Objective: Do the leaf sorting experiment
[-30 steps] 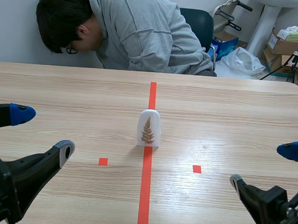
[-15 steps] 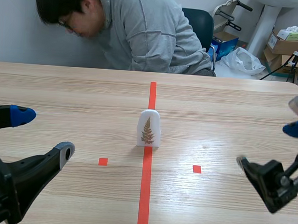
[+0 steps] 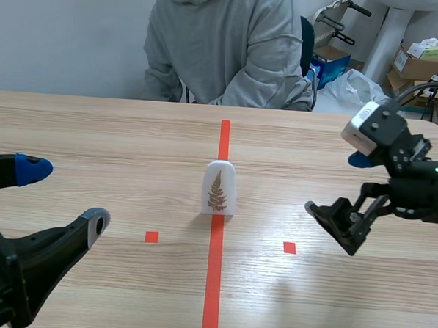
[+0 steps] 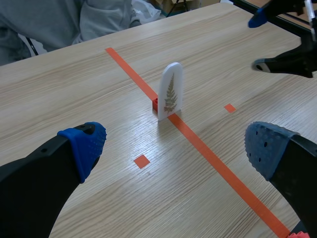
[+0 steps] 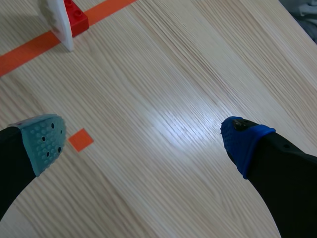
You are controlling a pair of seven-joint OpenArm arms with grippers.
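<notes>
Jaws wide apart and empty on both arms. Right gripper (image 3: 337, 183) hangs off to one side of the leaf card (image 3: 218, 187) and looks nearer to it than the left gripper (image 3: 63, 196). Card stands upright on the red tape line (image 3: 213, 281), flat face toward the robot.

Background of the workspace. A light wood-grain table (image 3: 96, 128) fills the foreground and runs to a straight far edge. A soft patch of reflected light (image 5: 171, 130) lies on its glossy top. Behind the table stands a plain, pale grey wall (image 3: 64, 31). A person in a grey hooded top (image 3: 225, 39) sits across the table on a dark teal chair (image 3: 308, 35). To the right of the chair are a blue box (image 3: 331, 62), a crumpled white plastic bag (image 3: 359, 87) and stacked cardboard boxes (image 3: 417, 69). These stand near a white pedestal (image 3: 391, 33).
</notes>
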